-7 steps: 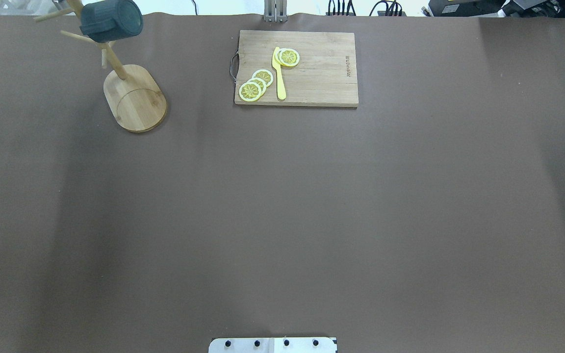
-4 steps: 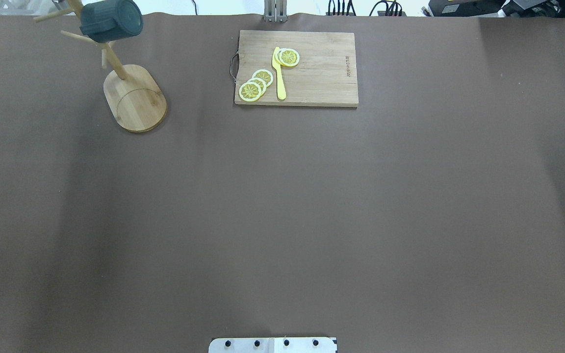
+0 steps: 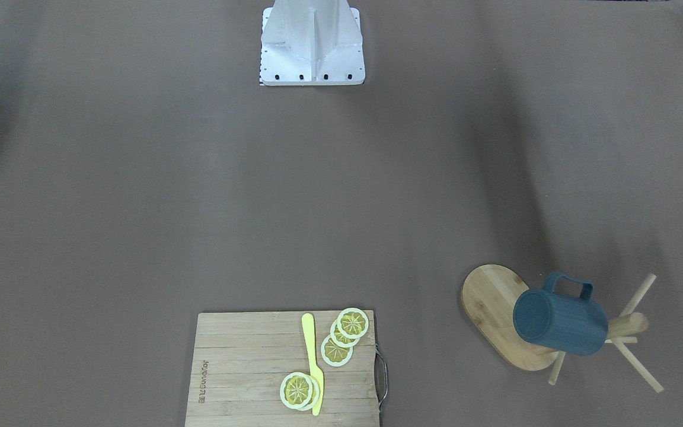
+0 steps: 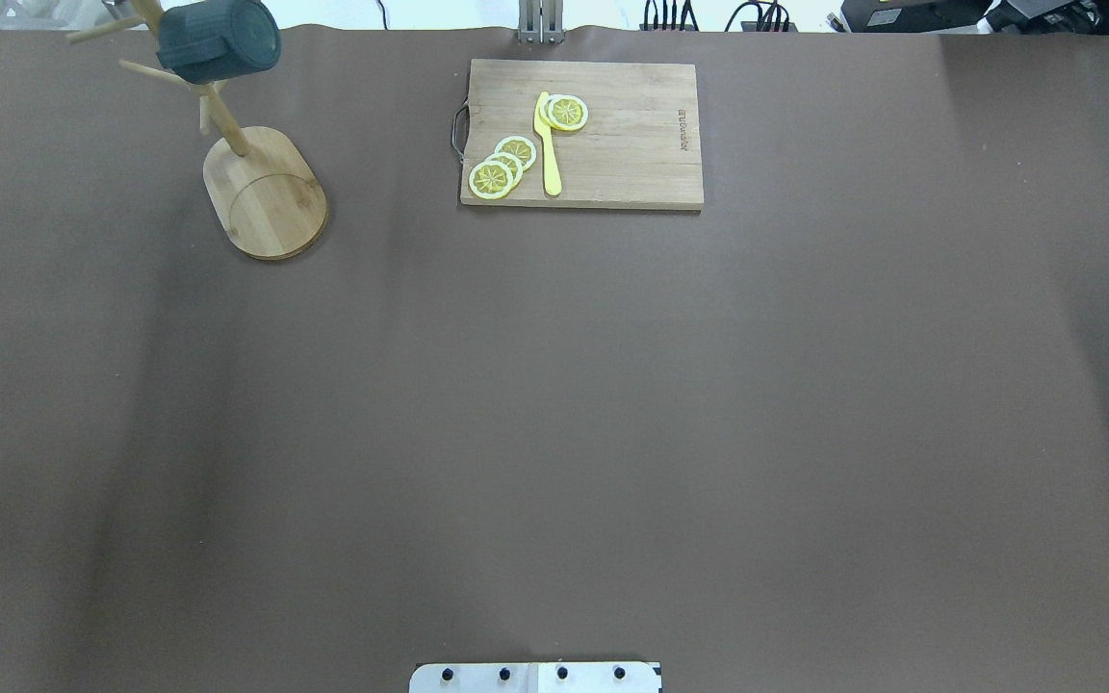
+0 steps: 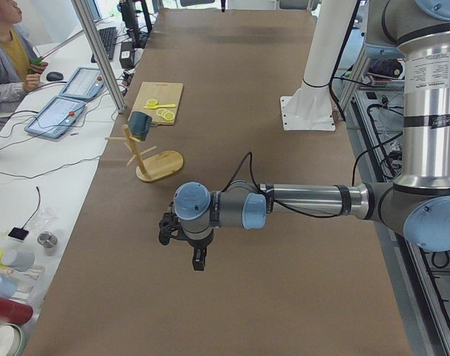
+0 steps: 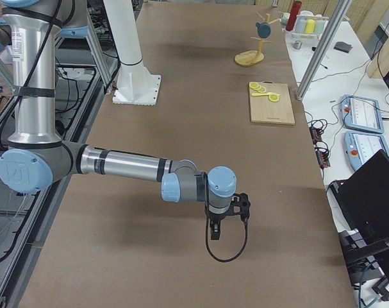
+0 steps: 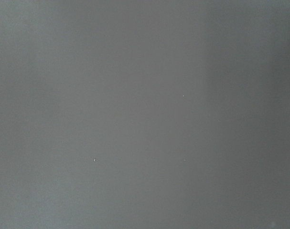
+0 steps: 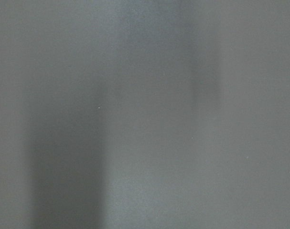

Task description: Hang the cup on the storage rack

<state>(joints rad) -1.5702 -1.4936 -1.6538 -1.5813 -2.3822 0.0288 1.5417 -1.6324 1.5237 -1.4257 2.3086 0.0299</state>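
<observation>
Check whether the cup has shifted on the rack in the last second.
No. In the overhead view the cup hangs at the same spot on the storage rack, at the same offset from the cutting board.

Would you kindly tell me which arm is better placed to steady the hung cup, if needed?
Left, probably. The cup hangs on the rack in the table's left half, and the left hand hovers over that half. The right hand is over the opposite end, farther away.

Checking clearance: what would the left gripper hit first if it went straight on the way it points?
Likely the bare table: the left gripper points down, and its wrist view shows only tabletop.
</observation>
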